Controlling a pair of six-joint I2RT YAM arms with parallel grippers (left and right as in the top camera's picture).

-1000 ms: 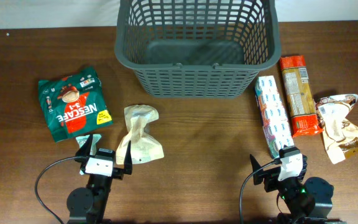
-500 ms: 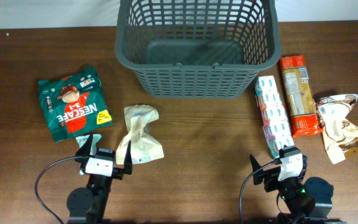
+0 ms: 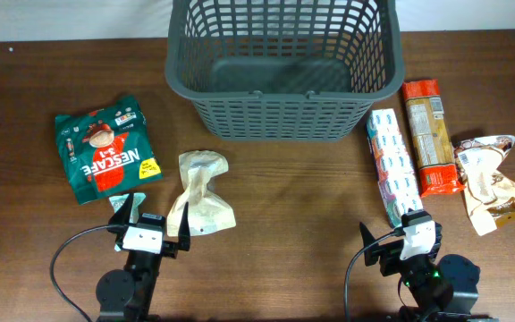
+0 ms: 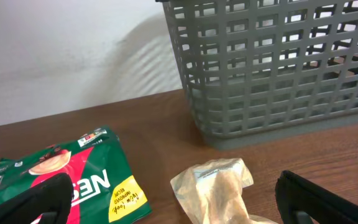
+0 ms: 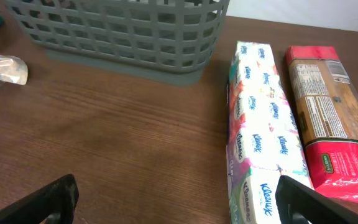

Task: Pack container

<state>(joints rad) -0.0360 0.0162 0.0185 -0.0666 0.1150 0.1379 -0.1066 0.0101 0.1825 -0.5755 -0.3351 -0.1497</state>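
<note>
I see no change over the last second: my left gripper [image 3: 153, 217] and right gripper [image 3: 401, 234] have not moved from the bottom of the frame, nor has the container [image 3: 240, 92].

- Bright, even light from overhead; the basket [image 3: 280, 107] throws only a soft shadow.
- Faint sheen on the table [image 5: 104, 155]; wrist views blur in the bottom corners.

Both arms are matt black with round, drum-shaped joints. The left claw [image 3: 151, 217] has two dark, tapering fingers [image 4: 23, 204] and a white block [image 3: 141, 238] set behind them. The right claw [image 3: 401, 234] is built the same (white block and all). A thin black cable [image 3: 56, 261] loops off each arm, and a green speck [image 3: 434, 268] glows on the right one.
</note>
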